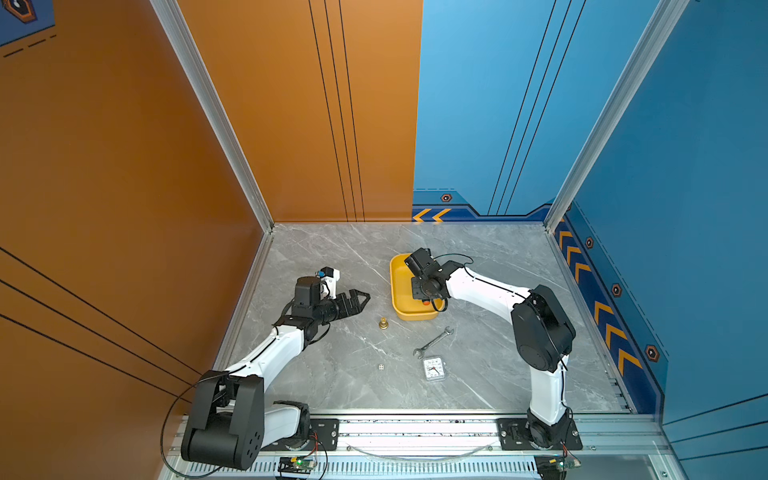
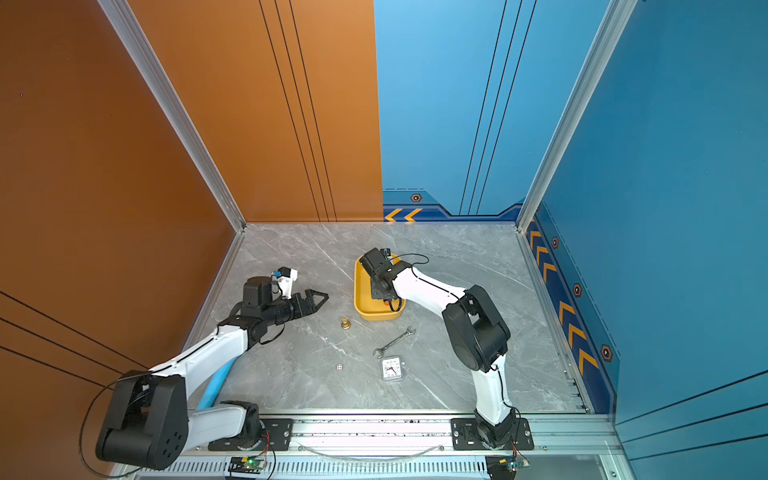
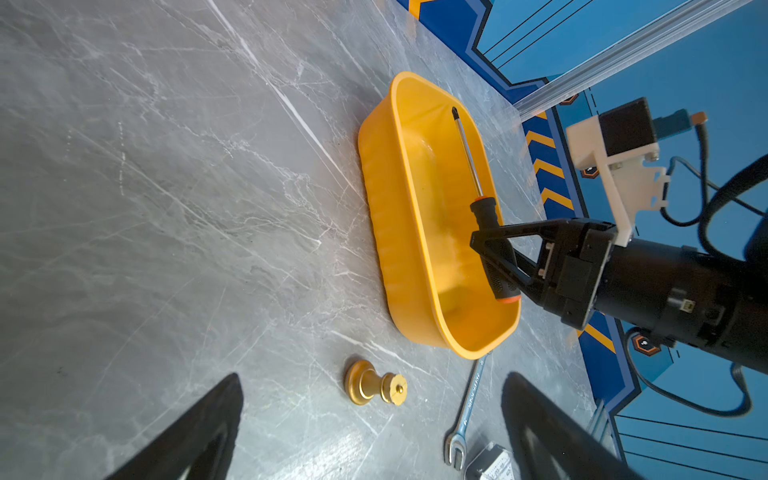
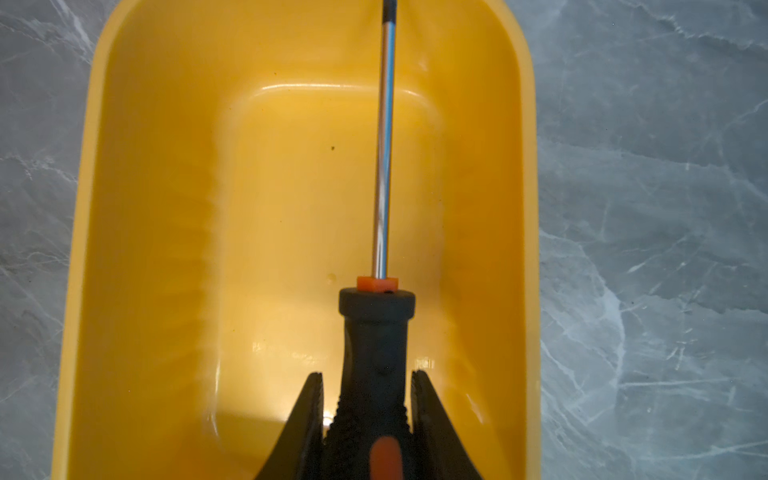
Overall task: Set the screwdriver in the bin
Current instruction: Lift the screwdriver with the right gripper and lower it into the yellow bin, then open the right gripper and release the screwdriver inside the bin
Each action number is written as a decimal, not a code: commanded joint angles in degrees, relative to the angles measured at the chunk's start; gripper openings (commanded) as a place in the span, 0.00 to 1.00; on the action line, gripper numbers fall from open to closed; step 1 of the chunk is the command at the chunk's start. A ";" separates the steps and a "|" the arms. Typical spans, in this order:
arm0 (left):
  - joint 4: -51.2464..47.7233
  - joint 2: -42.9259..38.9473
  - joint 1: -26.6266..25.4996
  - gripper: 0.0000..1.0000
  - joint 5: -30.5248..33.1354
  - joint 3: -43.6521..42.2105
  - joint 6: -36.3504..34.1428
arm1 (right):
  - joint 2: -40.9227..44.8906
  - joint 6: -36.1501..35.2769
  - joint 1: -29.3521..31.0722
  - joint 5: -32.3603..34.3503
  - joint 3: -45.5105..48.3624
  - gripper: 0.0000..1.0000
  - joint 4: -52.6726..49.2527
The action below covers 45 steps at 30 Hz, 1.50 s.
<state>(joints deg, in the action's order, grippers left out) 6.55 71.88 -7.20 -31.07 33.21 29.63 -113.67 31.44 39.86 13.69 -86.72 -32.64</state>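
**Right gripper (image 3: 484,245) clamps the black-and-orange screwdriver (image 3: 482,208) inside the bright yellow plastic bin (image 3: 395,208)**

Nearest the arm bases, a small square clear-cased clock with a white face (image 1: 434,368) lies flat on the grey marble-patterned tabletop (image 1: 332,374). A tiny white die (image 1: 381,366) sits to its left, apart from it.

Just beyond the clock, a silver open-ended metal wrench (image 1: 432,342) lies at a slant. One end is just beside the clock and the other points toward the bin's near end, apart from it in both top views.

Left of the wrench's far end, a small brass-coloured knob-shaped metal piece (image 1: 383,323) stands on its wider base, near the bin's near left corner but clear of it.

Farther left, the left gripper (image 1: 365,298) hangs low over the table. In the left wrist view its two black fingers are spread wide and hold nothing.

Farthest out is the bin, a shallow rectangle with rounded corners, its long side running away from the arm bases. The right gripper reaches in from the right, and both fingers press on the ribbed black handle of the slim screwdriver.

The tool runs along the bin's length, toward its right side. Its orange butt is at the near end, and its thin bright metal shaft with a dark tip points to the far end. Whether it touches the bin's floor cannot be told.
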 commanded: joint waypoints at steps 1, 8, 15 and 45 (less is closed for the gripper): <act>-1.38 -1.04 -0.36 0.98 1.19 -0.74 -1.10 | -1.24 1.85 -0.04 -0.17 -1.35 0.00 -1.72; -1.39 -0.86 -0.36 0.98 1.19 -1.18 -1.27 | -3.34 2.48 1.31 -1.04 -1.35 0.00 -1.72; -1.38 -1.04 -0.31 0.98 1.28 -1.39 -1.44 | -4.81 2.76 1.63 -1.57 -1.79 0.01 -1.72; -3.73 -0.96 -0.22 0.98 1.89 -0.01 -2.87 | 2.54 -4.63 1.28 -1.13 -3.59 0.74 -7.38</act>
<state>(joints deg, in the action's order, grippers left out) 4.49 71.79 -7.20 -30.24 32.62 28.95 -116.79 30.20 41.45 11.64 -88.03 -35.83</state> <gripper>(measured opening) 0.979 0.734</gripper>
